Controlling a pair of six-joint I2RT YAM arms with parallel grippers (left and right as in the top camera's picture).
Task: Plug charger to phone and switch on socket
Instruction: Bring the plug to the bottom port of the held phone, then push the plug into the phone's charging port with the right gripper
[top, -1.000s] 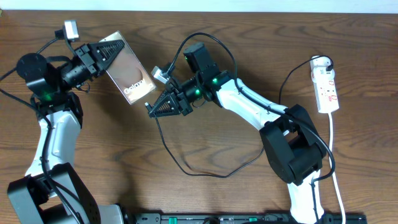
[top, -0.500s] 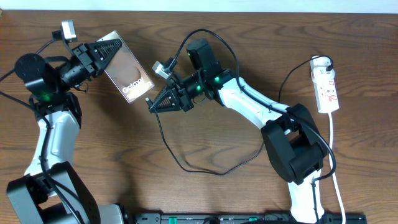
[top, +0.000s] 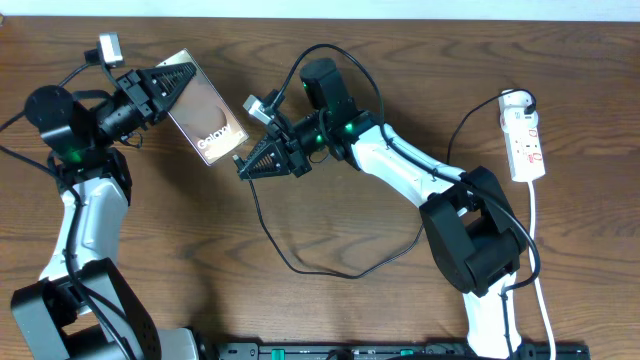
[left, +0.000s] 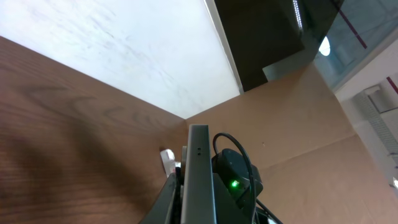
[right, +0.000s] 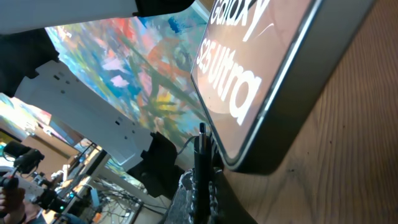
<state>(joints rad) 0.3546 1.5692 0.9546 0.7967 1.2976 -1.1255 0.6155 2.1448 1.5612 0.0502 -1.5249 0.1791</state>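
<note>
My left gripper (top: 168, 88) is shut on the phone (top: 208, 123), a glossy rectangle printed "Galaxy", held tilted above the table at upper left. In the left wrist view the phone's thin edge (left: 199, 180) stands between the fingers. My right gripper (top: 247, 167) is shut on the charger's black plug tip (right: 201, 140), which sits right at the phone's bottom edge (right: 273, 118). Its black cable (top: 300, 268) loops across the table. The white socket (top: 526, 140) lies at far right, away from both grippers.
The socket's white cord (top: 540, 270) runs down the right side. A black rail (top: 400, 350) runs along the table's front edge. The right arm's base (top: 480, 250) stands at lower right. A pale wall borders the table's far edge (left: 93, 50).
My right gripper has moved up slightly with the plug tip, staying shut on it at the phone's bottom edge. The phone stayed still in my left gripper.
</note>
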